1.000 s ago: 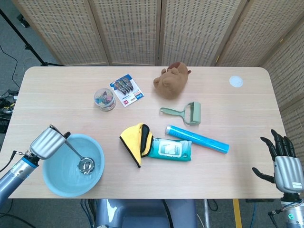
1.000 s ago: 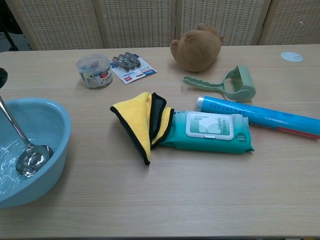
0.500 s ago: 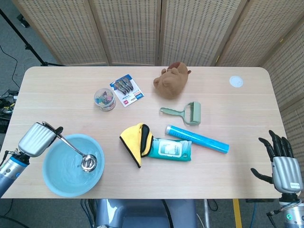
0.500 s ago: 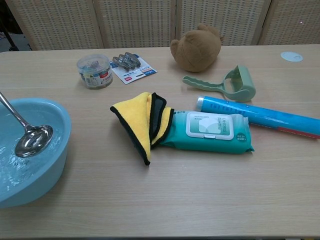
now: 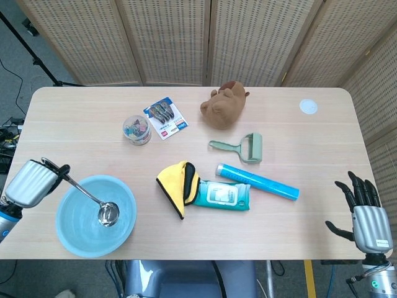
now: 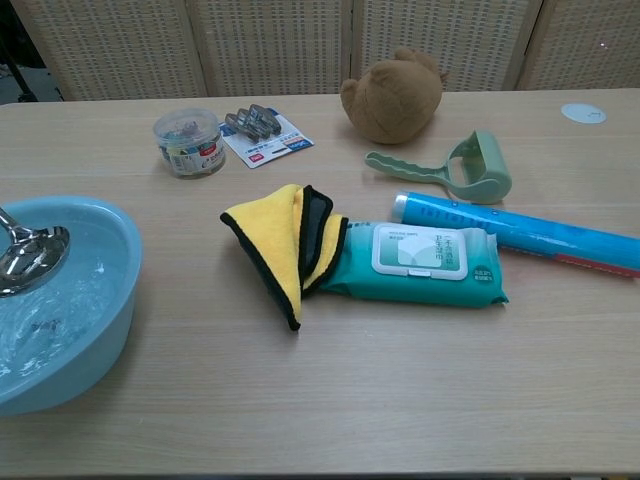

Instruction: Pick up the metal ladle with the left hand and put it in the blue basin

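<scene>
Blue basin (image 5: 74, 233) sits at the near left corner of the table (image 5: 322, 143) and serves as your landmark; water lies in it; the metal ladle (image 5: 93, 202) has its bowl over the basin's middle, its handle slanting up and out past the basin's far-left rim; in the chest view the ladle's bowl (image 6: 30, 258) appears above the water, though you cannot tell whether it touches; your left hand (image 5: 34, 182), just outside the basin's left rim, holds the handle's end in curled fingers; your right hand (image 5: 366, 214) hangs well to the right of the basin, off the table's near right corner, fingers spread and holding nothing.

To the right of the basin lies the folded yellow cloth (image 5: 177, 185), touching the green wipes pack (image 5: 222, 195) on its right side; beyond the pack, further right, lies the blue tube (image 5: 257, 181), slanting; further from the basin, behind the tube, rests the green lint roller (image 5: 242, 148).

Beyond the basin, toward the far edge, stands the clear jar of clips (image 5: 136, 130); just beside it on the right lies the card of binder clips (image 5: 165, 117); further right sits the brown plush toy (image 5: 224, 104); at the corner diagonally opposite the basin lies the white disc (image 5: 308, 106).
</scene>
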